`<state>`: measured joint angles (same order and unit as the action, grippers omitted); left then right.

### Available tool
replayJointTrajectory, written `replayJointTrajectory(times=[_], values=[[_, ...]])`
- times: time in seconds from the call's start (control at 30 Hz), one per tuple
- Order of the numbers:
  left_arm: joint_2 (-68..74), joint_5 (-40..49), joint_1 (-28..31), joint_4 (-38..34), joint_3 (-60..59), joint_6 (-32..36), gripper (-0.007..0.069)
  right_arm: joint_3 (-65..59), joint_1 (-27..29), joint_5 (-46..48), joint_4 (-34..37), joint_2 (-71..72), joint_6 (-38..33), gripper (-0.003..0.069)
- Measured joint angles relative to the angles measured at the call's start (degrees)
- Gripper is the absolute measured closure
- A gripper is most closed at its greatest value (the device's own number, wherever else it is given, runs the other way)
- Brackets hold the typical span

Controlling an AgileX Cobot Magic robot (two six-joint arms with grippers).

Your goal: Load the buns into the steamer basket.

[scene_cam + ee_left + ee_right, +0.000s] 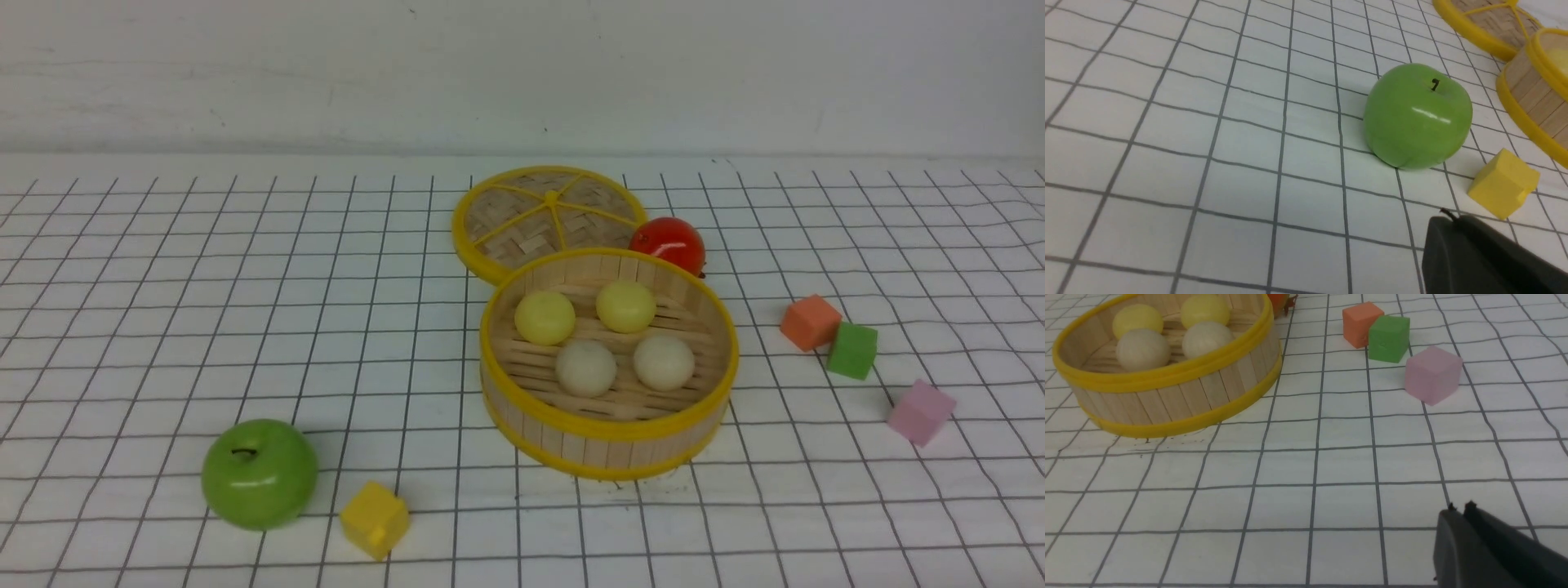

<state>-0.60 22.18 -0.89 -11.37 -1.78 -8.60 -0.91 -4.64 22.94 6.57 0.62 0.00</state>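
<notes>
The bamboo steamer basket [608, 437] stands mid-table with yellow rims. Inside it lie two pale yellow buns [544, 317] [625, 305] at the back and two off-white buns [585, 367] [663, 361] in front. The right wrist view shows the basket [1167, 396] with the buns [1142, 349] in it. Its edge shows in the left wrist view [1531, 98]. My left gripper [1447, 218] is shut and empty, low over the cloth near the yellow cube. My right gripper [1459, 508] is shut and empty, well in front of the pink cube. Neither gripper shows in the front view.
The flat woven lid [549, 216] lies behind the basket, with a red tomato-like ball [668, 243] beside it. A green apple [260, 474] and a yellow cube [375, 518] sit front left. Orange [809, 322], green [851, 349] and pink [921, 411] cubes sit on the right.
</notes>
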Motion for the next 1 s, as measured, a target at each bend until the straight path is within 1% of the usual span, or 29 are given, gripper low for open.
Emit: replayJointTrajectory(times=[1.0], values=[[0.0, -0.06, 0.0, -0.4, 0.0, -0.31, 0.0638, 0.0, 0.0, 0.0, 0.0, 0.0, 0.0, 0.0615]])
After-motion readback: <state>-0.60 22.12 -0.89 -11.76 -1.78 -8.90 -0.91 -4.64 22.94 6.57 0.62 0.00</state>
